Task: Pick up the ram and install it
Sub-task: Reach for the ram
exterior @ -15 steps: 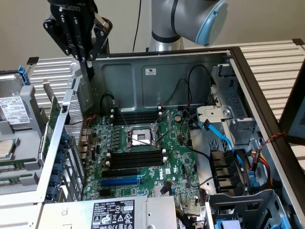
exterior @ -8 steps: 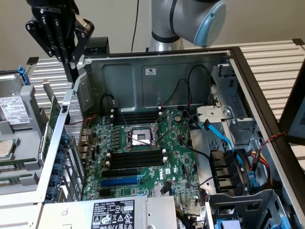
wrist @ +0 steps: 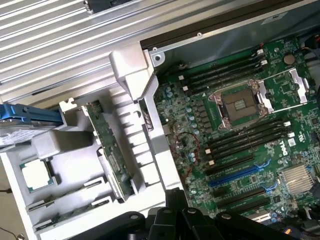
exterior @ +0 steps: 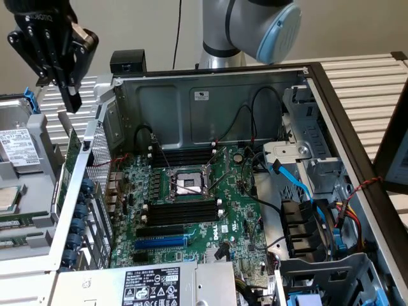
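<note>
Overhead, the gripper hung with its fingers clenched together, apart from every part beneath it. Nearest below its fingertips stood a green expansion card set on edge in a grey moulded tray and untouched. Beyond the card, on the side away from the computer, a loose CPU lay flat in the same tray, with a hard drive in a blue bracket beside it. On the gripper's other side, past the tray wall, the open computer case held the green motherboard. Farther across it lay the CPU socket, flanked by the black memory slots with white end clips, and after them the blue slot.
</note>
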Action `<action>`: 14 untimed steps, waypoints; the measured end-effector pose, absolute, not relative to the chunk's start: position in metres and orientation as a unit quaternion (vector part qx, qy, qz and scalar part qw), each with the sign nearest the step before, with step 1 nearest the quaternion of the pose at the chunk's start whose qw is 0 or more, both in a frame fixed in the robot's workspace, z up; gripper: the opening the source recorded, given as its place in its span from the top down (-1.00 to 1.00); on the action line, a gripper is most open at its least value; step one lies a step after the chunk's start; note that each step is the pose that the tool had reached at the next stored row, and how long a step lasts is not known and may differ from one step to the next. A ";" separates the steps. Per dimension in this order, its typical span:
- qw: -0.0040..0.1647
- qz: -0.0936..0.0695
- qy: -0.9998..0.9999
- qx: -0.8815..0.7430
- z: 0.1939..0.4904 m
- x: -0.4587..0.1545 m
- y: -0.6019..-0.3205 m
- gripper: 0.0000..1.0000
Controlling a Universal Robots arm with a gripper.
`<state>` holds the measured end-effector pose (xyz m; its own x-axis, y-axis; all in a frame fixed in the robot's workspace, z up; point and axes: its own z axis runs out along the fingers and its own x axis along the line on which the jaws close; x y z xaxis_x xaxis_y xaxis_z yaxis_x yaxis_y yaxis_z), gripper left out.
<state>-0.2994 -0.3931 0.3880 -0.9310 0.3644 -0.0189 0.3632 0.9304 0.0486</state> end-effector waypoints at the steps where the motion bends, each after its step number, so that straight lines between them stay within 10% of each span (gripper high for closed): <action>1: 0.014 0.022 0.982 0.185 0.388 -0.304 -0.393 0.79; 14: 0.014 0.022 0.982 0.185 0.382 -0.363 -0.390 0.79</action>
